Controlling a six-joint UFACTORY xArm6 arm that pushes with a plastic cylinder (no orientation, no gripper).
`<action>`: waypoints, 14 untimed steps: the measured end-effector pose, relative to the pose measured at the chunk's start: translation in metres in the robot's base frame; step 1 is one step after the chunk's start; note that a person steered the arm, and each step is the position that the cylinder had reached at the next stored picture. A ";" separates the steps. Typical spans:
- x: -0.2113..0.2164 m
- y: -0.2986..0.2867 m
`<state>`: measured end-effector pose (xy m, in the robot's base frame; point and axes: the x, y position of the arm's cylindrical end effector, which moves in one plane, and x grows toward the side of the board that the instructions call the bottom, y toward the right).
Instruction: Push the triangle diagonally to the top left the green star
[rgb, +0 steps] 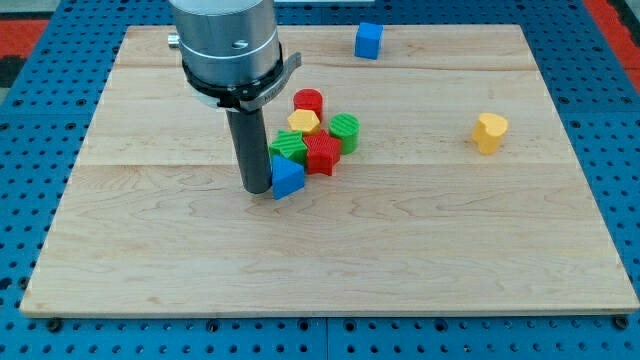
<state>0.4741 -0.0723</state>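
Observation:
A blue triangle (288, 178) lies at the bottom left of a tight cluster near the board's middle. The green star (288, 146) sits just above it, touching it. My tip (257, 189) is down on the board, touching the triangle's left side. Also in the cluster are a red star (323, 153), a yellow block (304, 122), a red cylinder (309, 101) and a green cylinder (345, 129). The rod hides part of the green star's left edge.
A blue cube (369, 40) stands near the board's top edge. A yellow block (490, 132) stands alone at the view's right. The wooden board (150, 250) lies on a blue perforated table (30, 150).

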 end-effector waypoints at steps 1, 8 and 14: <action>0.021 0.000; -0.018 -0.035; -0.076 -0.056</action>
<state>0.3985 -0.1282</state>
